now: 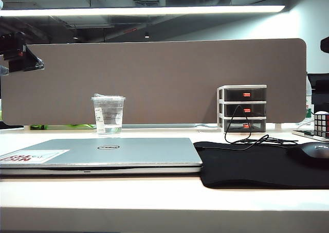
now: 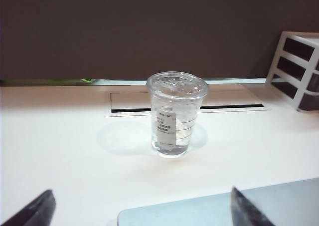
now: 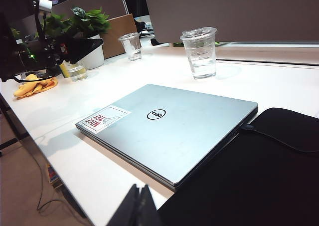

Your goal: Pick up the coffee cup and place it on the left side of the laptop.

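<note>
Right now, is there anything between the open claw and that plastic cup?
Nothing: in the left wrist view, only bare white table separates the open left gripper from the coffee cup; the laptop corner sits just beside.

coffee cup [image 1: 108,114] behind laptop [image 1: 103,151] — upright

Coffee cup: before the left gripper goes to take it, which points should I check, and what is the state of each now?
1. Coffee cup upright with lid on: ok.
2. Left gripper open, fingertips apart on either side of the cup's line: ok.
3. Nothing between the left gripper and the cup: ok.
4. Laptop closed and flat, cup behind it: ok.
5. Free table left of the laptop: ok in the right wrist view.
6. Right gripper shut, low beside the mouse pad, away from the cup: ok.
</note>
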Motion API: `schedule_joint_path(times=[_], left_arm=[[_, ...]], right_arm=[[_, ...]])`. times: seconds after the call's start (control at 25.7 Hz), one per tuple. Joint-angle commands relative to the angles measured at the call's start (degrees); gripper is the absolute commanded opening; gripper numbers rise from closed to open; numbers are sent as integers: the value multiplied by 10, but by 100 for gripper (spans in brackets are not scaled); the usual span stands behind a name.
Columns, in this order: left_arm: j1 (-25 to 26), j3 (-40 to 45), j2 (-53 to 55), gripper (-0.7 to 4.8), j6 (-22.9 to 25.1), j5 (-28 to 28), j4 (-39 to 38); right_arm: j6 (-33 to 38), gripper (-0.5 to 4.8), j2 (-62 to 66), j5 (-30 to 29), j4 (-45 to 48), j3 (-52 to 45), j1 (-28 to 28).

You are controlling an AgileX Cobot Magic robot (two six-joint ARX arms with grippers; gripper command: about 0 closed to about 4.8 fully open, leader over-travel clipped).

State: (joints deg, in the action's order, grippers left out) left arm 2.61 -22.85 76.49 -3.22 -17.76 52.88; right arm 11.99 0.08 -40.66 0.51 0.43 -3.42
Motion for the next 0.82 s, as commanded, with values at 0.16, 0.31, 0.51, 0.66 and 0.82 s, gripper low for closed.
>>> schedule_joint_path(times=[0.16, 0.31, 0.51, 0.66, 0.82], left_arm=[[1, -7, 12, 479, 121, 3, 66], [23, -72, 87, 479, 148, -119, 85], [23, -156, 185, 479, 110, -121, 84], [21, -215, 252, 479, 97, -135, 85], [21, -281, 326, 479, 95, -174, 85]], right_arm=[[-2, -1, -1, 0, 6, -3, 0], [-2, -1, -1, 0, 6, -3, 0], [-2, -1, -1, 0, 5, -3, 0], [-2, -1, -1, 0, 5, -3, 0], [-2, -1, -1, 0, 5, -3, 0]])
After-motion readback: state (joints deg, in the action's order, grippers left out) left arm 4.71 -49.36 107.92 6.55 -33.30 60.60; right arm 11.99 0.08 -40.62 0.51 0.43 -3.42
